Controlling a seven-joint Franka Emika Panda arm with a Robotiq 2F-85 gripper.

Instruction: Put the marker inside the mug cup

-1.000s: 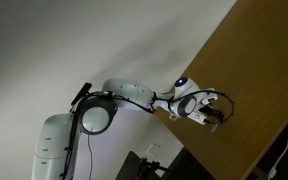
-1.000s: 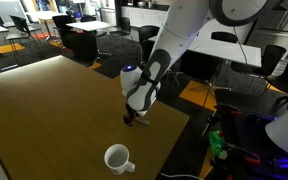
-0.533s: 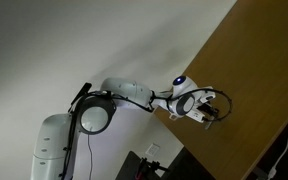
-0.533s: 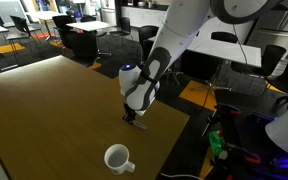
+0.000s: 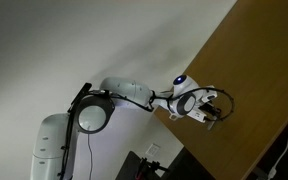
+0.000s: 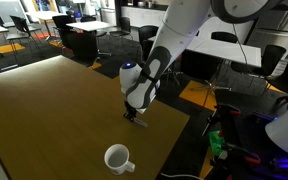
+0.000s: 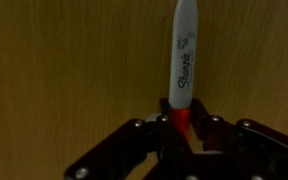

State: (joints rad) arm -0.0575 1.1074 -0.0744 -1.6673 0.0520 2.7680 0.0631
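Observation:
In the wrist view the marker [image 7: 184, 55] lies on the wooden table, its whitish barrel pointing away and its red end between my fingers. My gripper [image 7: 182, 108] is shut on that red end. An exterior view has the gripper [image 6: 134, 117] low on the table near its right edge. The white mug cup [image 6: 118, 158] stands upright nearer the front, apart from the gripper, handle to the right. The mug is out of view from the high camera, where the gripper [image 5: 216, 115] sits by the table edge.
The brown wooden table [image 6: 44, 110] stretches wide to the left of the gripper. Its edge [image 6: 184, 130] runs close on the right, with office desks, chairs and cables beyond it.
The jaws have closed onto the marker's red end. The arm has stayed almost in place.

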